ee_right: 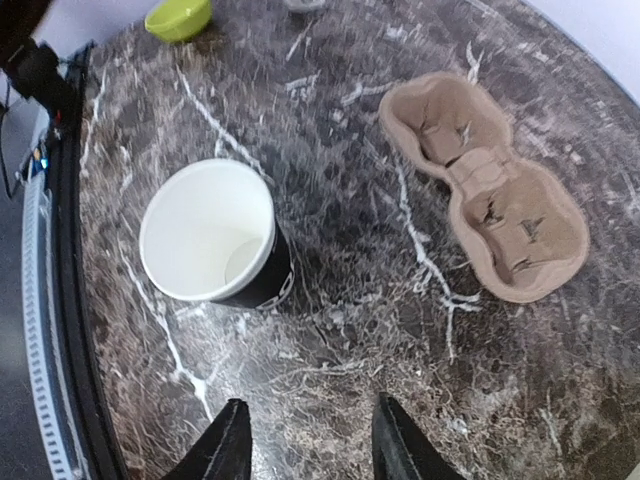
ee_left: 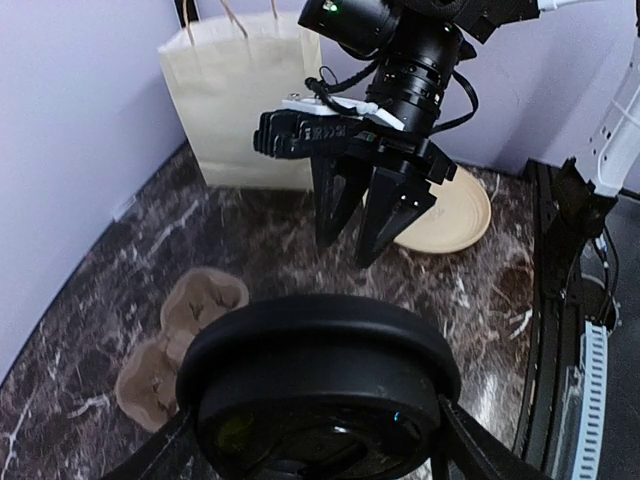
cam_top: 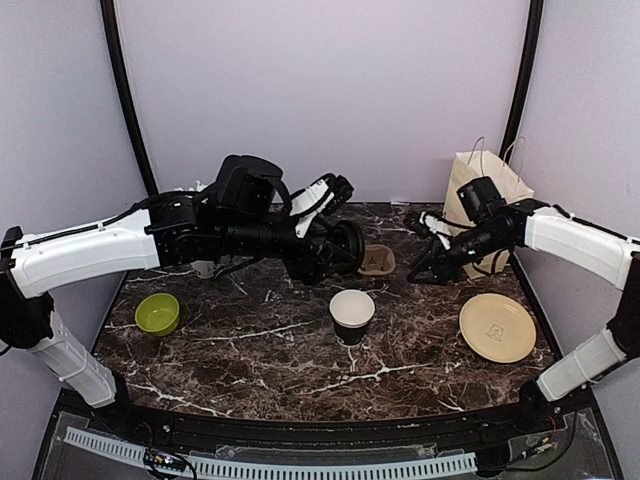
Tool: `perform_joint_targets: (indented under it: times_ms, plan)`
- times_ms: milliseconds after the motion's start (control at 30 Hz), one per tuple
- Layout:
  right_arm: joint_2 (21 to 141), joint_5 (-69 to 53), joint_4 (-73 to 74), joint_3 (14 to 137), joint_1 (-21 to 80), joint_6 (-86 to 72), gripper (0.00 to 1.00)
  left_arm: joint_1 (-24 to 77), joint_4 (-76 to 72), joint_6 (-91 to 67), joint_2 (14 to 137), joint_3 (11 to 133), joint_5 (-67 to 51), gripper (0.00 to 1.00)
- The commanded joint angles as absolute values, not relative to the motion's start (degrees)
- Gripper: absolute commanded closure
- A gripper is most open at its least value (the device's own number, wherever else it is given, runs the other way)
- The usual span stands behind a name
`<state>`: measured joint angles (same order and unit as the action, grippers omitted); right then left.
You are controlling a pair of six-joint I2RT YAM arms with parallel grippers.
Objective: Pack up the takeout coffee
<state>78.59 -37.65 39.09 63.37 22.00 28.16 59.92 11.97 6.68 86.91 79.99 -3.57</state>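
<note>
The paper coffee cup (cam_top: pixel 352 315) with a black sleeve and white rim stands open and empty mid-table, also in the right wrist view (ee_right: pixel 215 238). My left gripper (cam_top: pixel 345 248) is shut on the round black lid (ee_left: pixel 318 385) and holds it above the table, behind and left of the cup. My right gripper (cam_top: pixel 428 268) is open and empty, hovering right of the brown pulp cup carrier (cam_top: pixel 377 261), which also shows in the right wrist view (ee_right: pixel 485 200) and the left wrist view (ee_left: pixel 180 340).
A beige paper bag (cam_top: pixel 487 195) stands at the back right, behind my right arm. A tan plate (cam_top: pixel 497 327) lies at the right. A lime-green bowl (cam_top: pixel 157 313) sits at the left. A cup of straws is mostly hidden behind my left arm.
</note>
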Motion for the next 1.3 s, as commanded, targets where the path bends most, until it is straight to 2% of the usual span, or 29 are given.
perform_joint_targets:
  times_ms: [0, 100, 233, 333, 733, 1267]
  plan:
    - [85.8, -26.6, 32.9, 62.8, 27.2, 27.8, 0.64, 60.1, 33.8, 2.3, 88.0, 87.4, -3.0, 0.25]
    - [92.0, -25.6, 33.5, 65.4, 28.1, 26.9, 0.73, 60.1, 41.9, 1.4, 89.4, 90.4, -1.7, 0.26]
    - [98.9, -23.8, 33.2, 69.1, 29.1, 25.7, 0.85, 60.1, 45.6, 1.1, 89.1, 90.2, 0.4, 0.26]
    - [103.7, -23.6, 33.5, 71.5, 30.7, 25.5, 0.90, 60.1, 48.5, 1.2, 89.3, 90.7, 1.8, 0.26]
    - [116.1, -25.9, 36.1, 79.2, 36.1, 24.9, 0.93, 60.1, 51.3, 2.2, 89.1, 91.8, 1.1, 0.26]
    - [118.7, -28.5, 38.5, 80.3, 43.5, 22.8, 0.93, 60.8, 56.3, 4.3, 94.8, 95.9, -4.4, 0.28]
